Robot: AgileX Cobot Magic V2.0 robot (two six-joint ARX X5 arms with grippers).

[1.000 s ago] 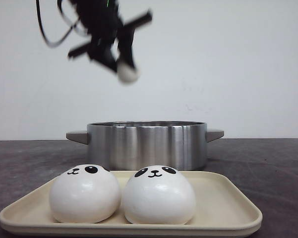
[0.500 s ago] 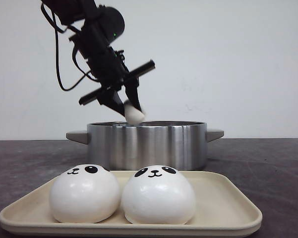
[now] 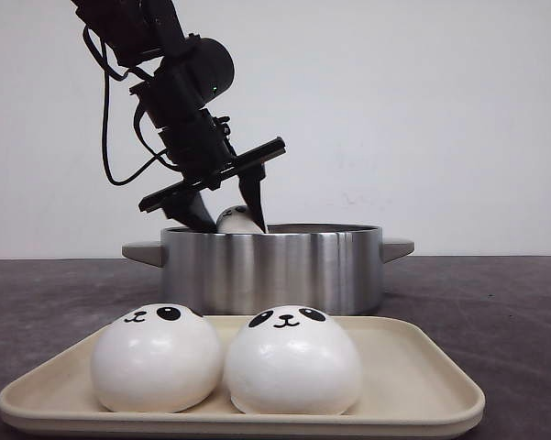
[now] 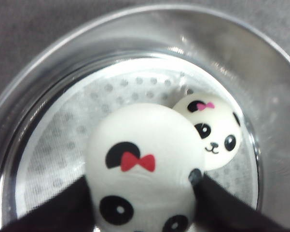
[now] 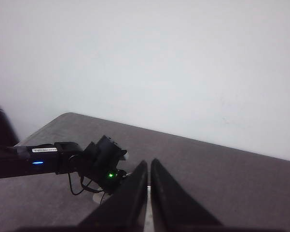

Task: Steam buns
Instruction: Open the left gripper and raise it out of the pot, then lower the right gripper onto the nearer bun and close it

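My left gripper (image 3: 227, 218) has opened around a white panda bun (image 3: 236, 220), letting it go at the rim of the steel pot (image 3: 271, 268). In the left wrist view that bun (image 4: 142, 164), with a red bow, sits between the black fingers (image 4: 217, 200) over the pot's perforated steamer floor (image 4: 67, 140). A second bun (image 4: 213, 130) lies inside the pot beside it. Two more buns (image 3: 156, 357) (image 3: 293, 359) sit on the cream tray (image 3: 422, 385) in front. My right gripper (image 5: 149, 166) is shut and empty, raised well above the table.
The pot has two grey side handles (image 3: 143, 251) (image 3: 397, 247). The tray's right end is bare. The left arm (image 5: 94, 162) shows in the right wrist view over the dark table (image 5: 222, 179). A white wall stands behind.
My left gripper has come down from high above with the bun, reaching the pot's rim. The two buns on the tray have not moved.
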